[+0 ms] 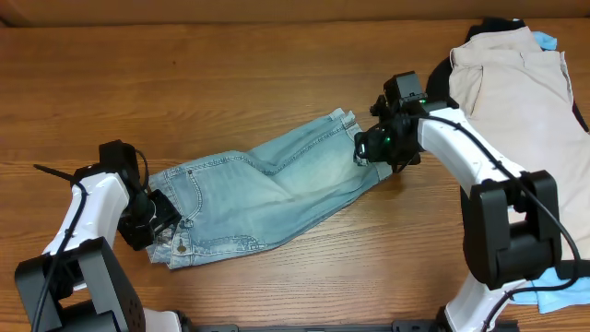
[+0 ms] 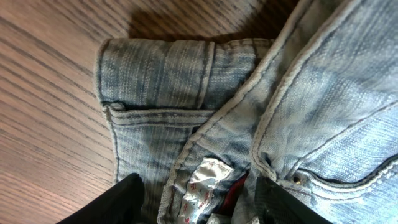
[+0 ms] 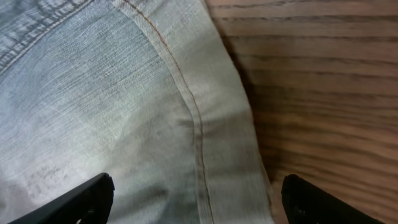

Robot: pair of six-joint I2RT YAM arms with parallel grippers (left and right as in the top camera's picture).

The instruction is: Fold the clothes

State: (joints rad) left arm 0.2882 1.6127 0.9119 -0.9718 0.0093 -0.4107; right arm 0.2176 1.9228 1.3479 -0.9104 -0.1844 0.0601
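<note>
The denim shorts (image 1: 267,189) lie flat on the wooden table (image 1: 230,83), stretched on a slant across its middle. The waistband (image 1: 173,247) points toward the front-left corner and the cuffed hem (image 1: 347,120) toward the back-right corner.

The left claw (image 1: 157,219) sits at the waistband end, low over the cloth. In the left wrist view its two dark fingers (image 2: 118,202) stand well apart at the bottom of the picture, with the waistband and a small white label (image 2: 205,180) bunched between them. The jaws are spread, not pinched (whether the pads actually touch the denim cannot be told).

The right claw (image 1: 367,148) is at the hem end of the shorts, on the side facing the right edge of the table. In the right wrist view its fingers (image 3: 87,196) are also wide apart. One is over the pale denim and the other over bare wood, so the leg's hem edge and its stitched seam (image 3: 198,124) run up between them. This claw is open too and holds nothing.

In the back-right corner lies a beige garment (image 1: 512,78) with something black (image 1: 444,74) showing from under its left side and a bit of light-blue cloth (image 1: 548,41) at its far edge. More light-blue cloth (image 1: 553,293) shows at the front-right corner, behind the right arm's base.
</note>
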